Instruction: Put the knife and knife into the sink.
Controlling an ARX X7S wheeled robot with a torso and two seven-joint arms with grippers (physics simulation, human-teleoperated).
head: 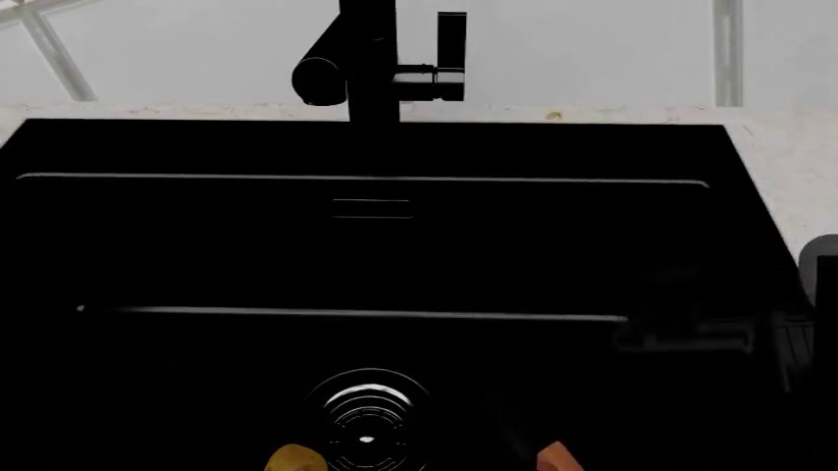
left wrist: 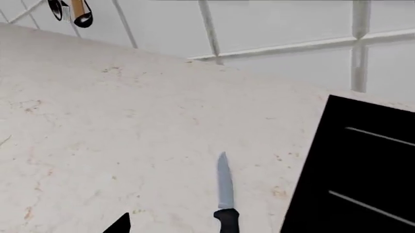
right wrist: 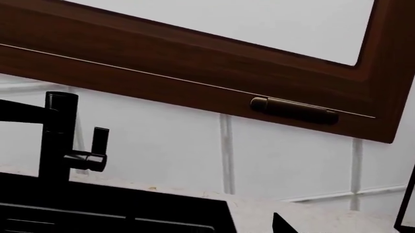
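A simulated home kitchen: black sink [head: 392, 245] with tap [head: 373, 64] filling the frame, pale marbled countertop [left wrist: 129, 136], tiled wall [right wrist: 194, 145], brown wooden cabinet [right wrist: 194, 73] along the top.

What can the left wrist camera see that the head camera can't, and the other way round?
Only the left wrist view shows the pale grey-bladed knife with a black handle, lying on the speckled cream stone counter beside the sink. Only the head view shows the round shiny drain, the black tap and a small yellow lump. Both show the black rectangular sink and the white tiled wall.
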